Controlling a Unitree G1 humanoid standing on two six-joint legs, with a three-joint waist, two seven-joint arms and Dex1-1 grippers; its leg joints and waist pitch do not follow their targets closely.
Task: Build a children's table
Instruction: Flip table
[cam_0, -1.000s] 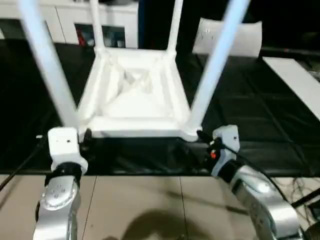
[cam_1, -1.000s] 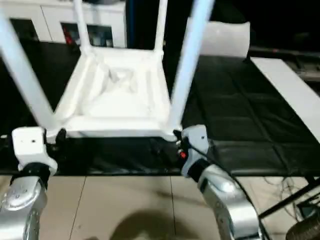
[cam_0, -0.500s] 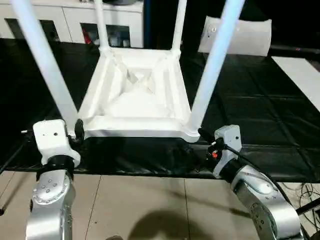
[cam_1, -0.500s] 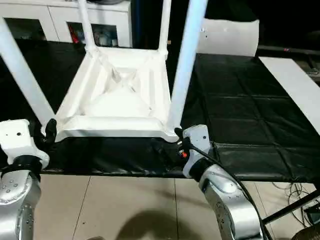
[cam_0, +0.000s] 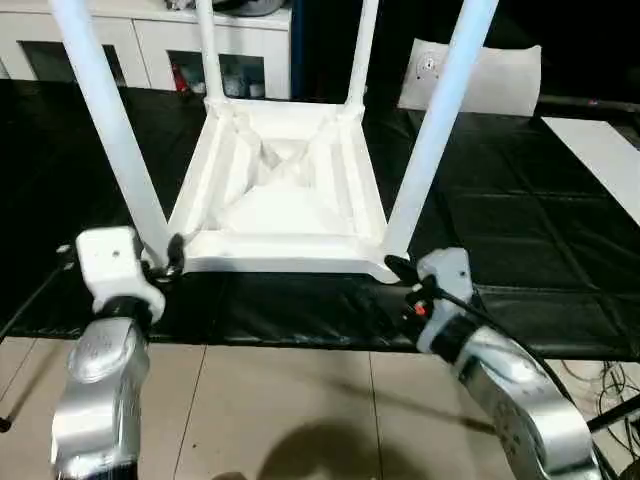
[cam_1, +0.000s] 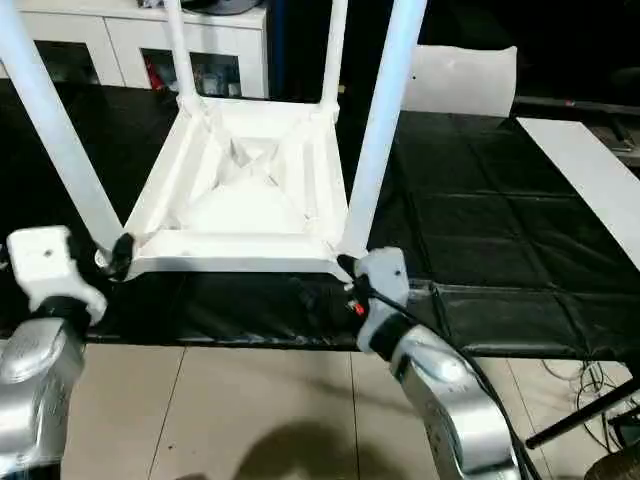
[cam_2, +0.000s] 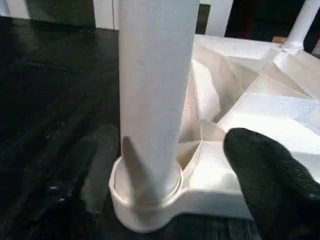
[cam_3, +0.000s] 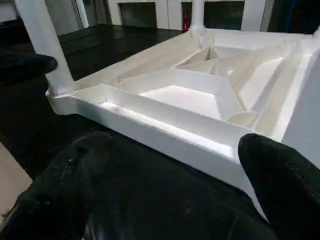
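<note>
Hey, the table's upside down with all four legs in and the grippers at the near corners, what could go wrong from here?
1. The tabletop lies close to the near edge of the black mat; a pull toward the robot might slide it off.
2. The left gripper straddles the near-left leg at its socket; a sideways nudge may tilt or loosen it.
3. The right gripper is open around the tabletop's rim near the near-right leg, so lifting from one corner may tip the tall legs.

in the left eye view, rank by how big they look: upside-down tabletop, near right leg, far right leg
1. tabletop, largest.
2. near right leg.
3. far right leg, smallest.
The legs may well match; the near one sits closer to the camera.
</note>
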